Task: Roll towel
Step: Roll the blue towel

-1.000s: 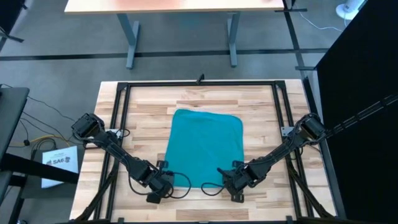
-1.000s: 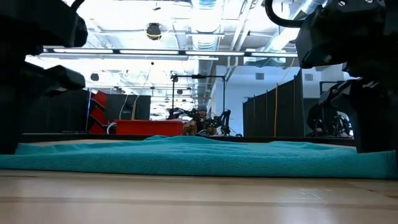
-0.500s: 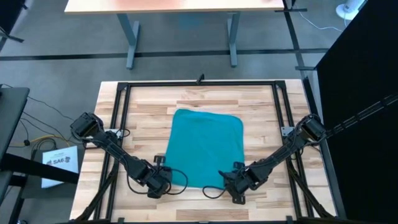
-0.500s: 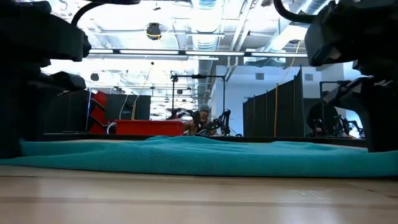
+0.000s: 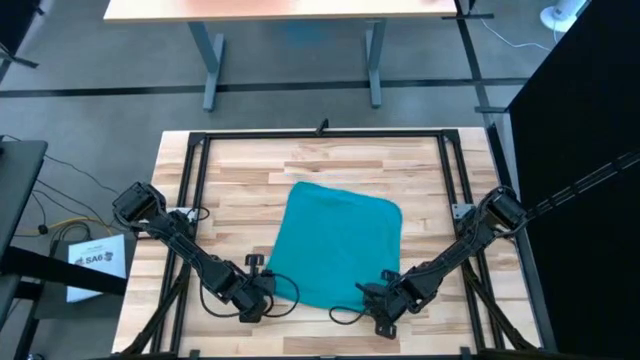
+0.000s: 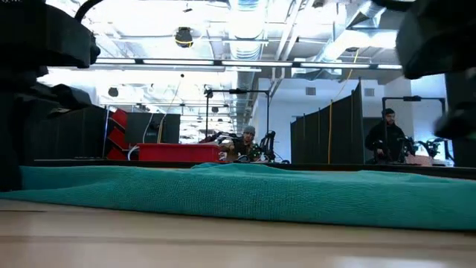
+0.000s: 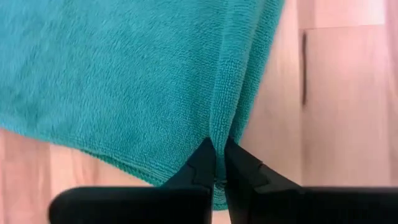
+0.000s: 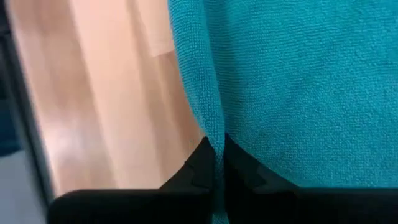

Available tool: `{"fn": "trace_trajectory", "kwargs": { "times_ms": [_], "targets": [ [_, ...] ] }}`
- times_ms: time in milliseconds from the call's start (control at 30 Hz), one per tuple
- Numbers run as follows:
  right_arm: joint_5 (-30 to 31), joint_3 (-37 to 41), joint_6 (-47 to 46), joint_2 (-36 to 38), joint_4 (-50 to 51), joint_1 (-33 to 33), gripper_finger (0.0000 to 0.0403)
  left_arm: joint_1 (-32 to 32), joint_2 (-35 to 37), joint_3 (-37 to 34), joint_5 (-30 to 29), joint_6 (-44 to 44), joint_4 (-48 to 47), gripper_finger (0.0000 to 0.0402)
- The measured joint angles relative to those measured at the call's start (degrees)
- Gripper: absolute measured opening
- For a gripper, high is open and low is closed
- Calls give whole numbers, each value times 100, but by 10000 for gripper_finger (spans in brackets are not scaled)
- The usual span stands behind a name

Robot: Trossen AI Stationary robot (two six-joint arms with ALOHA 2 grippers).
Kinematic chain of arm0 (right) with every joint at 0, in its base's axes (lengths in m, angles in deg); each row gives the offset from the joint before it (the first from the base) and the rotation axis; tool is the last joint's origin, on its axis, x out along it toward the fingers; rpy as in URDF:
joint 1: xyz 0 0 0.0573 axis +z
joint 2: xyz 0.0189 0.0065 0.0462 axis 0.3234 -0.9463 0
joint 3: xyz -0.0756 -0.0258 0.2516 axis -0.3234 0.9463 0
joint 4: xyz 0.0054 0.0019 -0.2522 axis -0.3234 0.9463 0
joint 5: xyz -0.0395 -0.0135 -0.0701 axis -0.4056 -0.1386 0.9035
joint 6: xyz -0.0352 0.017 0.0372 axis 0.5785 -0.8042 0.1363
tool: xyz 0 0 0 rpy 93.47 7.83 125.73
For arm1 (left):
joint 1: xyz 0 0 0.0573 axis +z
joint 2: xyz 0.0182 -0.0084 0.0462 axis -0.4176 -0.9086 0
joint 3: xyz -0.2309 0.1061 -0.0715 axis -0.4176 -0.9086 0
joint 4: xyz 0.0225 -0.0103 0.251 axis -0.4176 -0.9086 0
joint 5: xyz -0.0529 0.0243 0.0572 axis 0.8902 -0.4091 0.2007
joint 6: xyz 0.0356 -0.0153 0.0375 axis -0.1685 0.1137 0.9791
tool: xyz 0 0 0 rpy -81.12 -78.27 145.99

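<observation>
The towel (image 5: 338,243) lies flat in the middle of the bench (image 5: 240,180), a bit skewed, w/ its near edge close to the front edge. Left gripper (image 7: 217,163) has fingers pressed together, pinching a fold at the towel's front-left corner. Right gripper (image 8: 215,163) does the same at the front-right corner. In the bg, 2 people (image 6: 387,138) in the room beyond.

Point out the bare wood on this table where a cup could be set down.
Bare wood lies between the towel and the table's far edge, and in strips along the towel's left and right sides. The near edge is crowded: the left gripper and right gripper each pinch a near corner of the towel there.
</observation>
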Motion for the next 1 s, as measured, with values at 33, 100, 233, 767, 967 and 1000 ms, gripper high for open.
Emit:
{"fn": "trace_trajectory", "kwargs": {
  "times_ms": [33,100,233,767,967,1000],
  "targets": [
    [0,2,-142,-3,-85,66,2,-17,0,0,1,-50,-1,4],
    [13,-37,-449,-17,-165,193,2,-32,0,6,9,-140,-2,4],
    [27,-289,-688,-44,-80,362,1,-39,-2,130,135,-68,-16,4],
    [927,-791,-1913,197,457,684,0,940,436,352,449,1094,-288,4],
    [1691,-652,-2726,725,1329,900,0,1545,671,363,565,1831,-285,4],
    [1731,-525,-2858,851,1361,918,0,1645,671,363,628,1960,-265,4]
  ]
}}
